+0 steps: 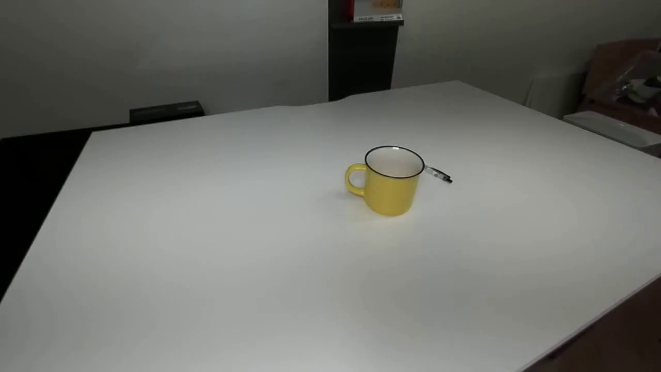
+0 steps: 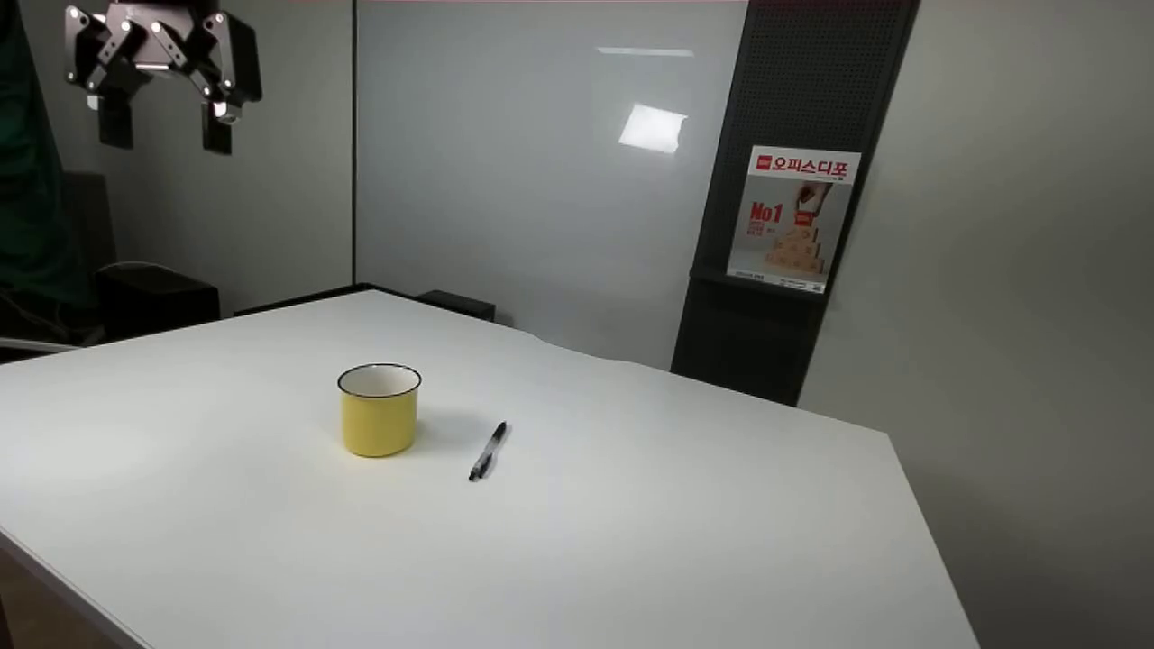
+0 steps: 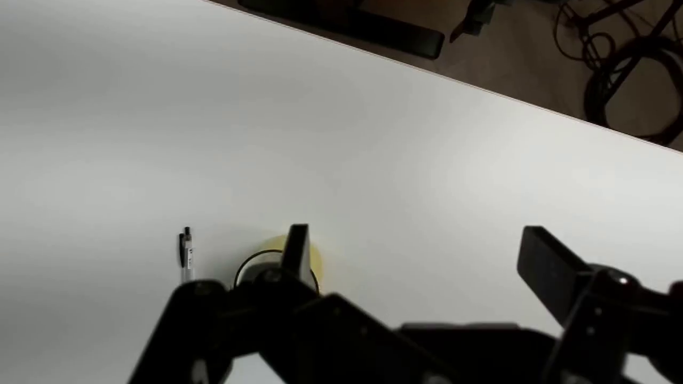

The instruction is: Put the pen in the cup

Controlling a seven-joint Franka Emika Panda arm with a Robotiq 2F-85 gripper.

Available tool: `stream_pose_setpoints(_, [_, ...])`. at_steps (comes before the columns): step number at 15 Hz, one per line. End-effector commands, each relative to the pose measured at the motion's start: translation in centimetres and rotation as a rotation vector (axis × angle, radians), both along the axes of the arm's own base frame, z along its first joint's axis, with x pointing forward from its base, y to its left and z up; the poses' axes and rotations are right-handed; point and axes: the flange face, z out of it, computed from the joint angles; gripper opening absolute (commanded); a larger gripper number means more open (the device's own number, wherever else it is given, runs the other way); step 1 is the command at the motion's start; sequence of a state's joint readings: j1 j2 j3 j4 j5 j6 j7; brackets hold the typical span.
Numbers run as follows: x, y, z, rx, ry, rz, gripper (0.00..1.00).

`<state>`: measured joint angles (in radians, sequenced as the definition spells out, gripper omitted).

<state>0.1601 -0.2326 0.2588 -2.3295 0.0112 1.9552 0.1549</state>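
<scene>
A yellow cup with a dark rim and whitish inside stands upright on the table in both exterior views (image 1: pixel 391 194) (image 2: pixel 379 425). Its handle shows only in an exterior view. A thin pen with black ends and a clear barrel lies on the table beside the cup, apart from it (image 2: pixel 488 451). In an exterior view the cup hides part of the pen (image 1: pixel 439 174). My gripper (image 2: pixel 166 135) is open and empty, high above the table. In the wrist view my gripper (image 3: pixel 416 249) partly covers the cup (image 3: pixel 275 243) and the pen's lower end (image 3: pixel 187 256).
The white table (image 1: pixel 206 232) has its edge in view on several sides. A dark panel with a poster (image 2: pixel 793 221) and a pale wall stand behind it. A black box (image 1: pixel 166 112) is at the far edge. Cables (image 3: pixel 635 90) lie on the floor beyond the edge.
</scene>
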Motion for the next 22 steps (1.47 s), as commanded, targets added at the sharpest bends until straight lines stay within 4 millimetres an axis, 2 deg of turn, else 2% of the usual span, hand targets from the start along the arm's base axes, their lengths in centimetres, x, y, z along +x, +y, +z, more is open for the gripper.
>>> stream_pose_setpoints(1, [1.8,-2.8,0.2,-0.014,-0.063,-0.011,1.00])
stream_pose_setpoints(4, [4.1,-6.9,-0.1,-0.033,-0.125,0.007,1.00])
stream_pose_setpoints(7, [6.7,-12.3,-0.8,-0.018,-0.148,0.003,1.00])
stream_pose_setpoints(10, [9.1,-17.0,-2.0,0.017,-0.154,-0.012,1.00])
stream_pose_setpoints(13, [12.1,-20.5,-3.8,0.062,-0.165,0.015,1.00])
stream_pose_setpoints(16, [14.8,-22.5,-5.7,0.082,-0.172,0.071,1.00])
stream_pose_setpoints(17, [15.1,-22.7,-5.9,0.084,-0.163,0.061,1.00])
stream_pose_setpoints(18, [13.2,-22.2,-5.6,0.073,-0.167,0.055,1.00])
stream_pose_setpoints(22, [14.7,-22.6,-6.7,0.073,-0.158,0.062,1.00])
